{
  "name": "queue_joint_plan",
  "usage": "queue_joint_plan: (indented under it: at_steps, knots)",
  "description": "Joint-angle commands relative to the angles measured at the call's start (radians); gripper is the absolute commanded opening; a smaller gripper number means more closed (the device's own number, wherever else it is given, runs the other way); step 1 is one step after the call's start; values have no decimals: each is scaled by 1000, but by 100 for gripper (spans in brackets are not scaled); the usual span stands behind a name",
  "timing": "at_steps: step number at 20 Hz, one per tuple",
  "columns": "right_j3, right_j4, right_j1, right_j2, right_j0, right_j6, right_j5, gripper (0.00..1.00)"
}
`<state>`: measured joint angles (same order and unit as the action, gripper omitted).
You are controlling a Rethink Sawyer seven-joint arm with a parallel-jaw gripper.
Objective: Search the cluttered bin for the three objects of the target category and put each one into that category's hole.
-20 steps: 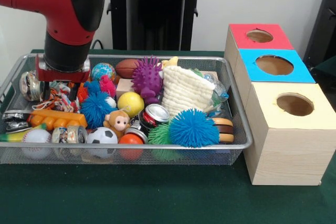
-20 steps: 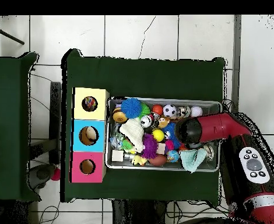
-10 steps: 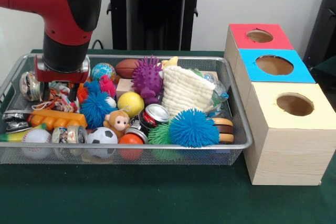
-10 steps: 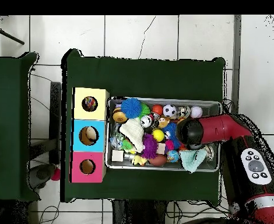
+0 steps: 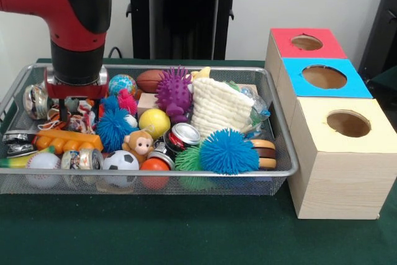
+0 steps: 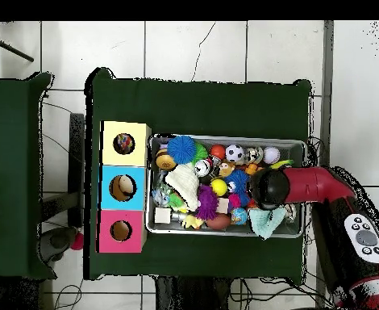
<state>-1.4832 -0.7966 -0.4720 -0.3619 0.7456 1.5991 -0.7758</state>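
Observation:
A wire mesh bin [image 5: 186, 68] holds a heap of toys. Among them are a yellow ball [image 5: 154, 122], a soccer ball [image 5: 120, 161], a baseball [image 5: 42, 164], a globe ball [image 5: 121, 83] and a brown football [image 5: 151, 80]. There are also a blue spiky ball [image 5: 228, 151], a purple spiky ball [image 5: 173, 91], a soda can [image 5: 184, 134] and a monkey [image 5: 139, 144]. My gripper [image 5: 73, 107] hangs low over the bin's left end, above a rope toy. In the overhead view the gripper [image 6: 270, 187] covers the bin's right part. Clutter hides its tips.
Three wooden boxes with round holes stand right of the bin: red [image 5: 305, 43], blue [image 5: 324, 77], yellow [image 5: 348, 124]. A cream knitted cloth [image 5: 217, 107] lies mid-bin. An orange toy [image 5: 67, 141] and a shiny round thing [image 5: 34, 100] lie near the gripper. The bin [image 6: 225, 139] sits on green cloth.
The arm has moved a little and the gripper has shifted slightly away from the bin's end wall. The toys have stayed where they were.

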Motion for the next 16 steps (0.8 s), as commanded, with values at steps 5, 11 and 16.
queue_joint_plan:
  at_steps: [5, 11, 16]
  knots:
    - [-81, 46, 49, -73, 8, -64, 84, 100]
    - [-82, 19, 47, -83, 10, -115, 112, 0]
    - [-90, 66, 8, -79, -2, -68, 71, 0]
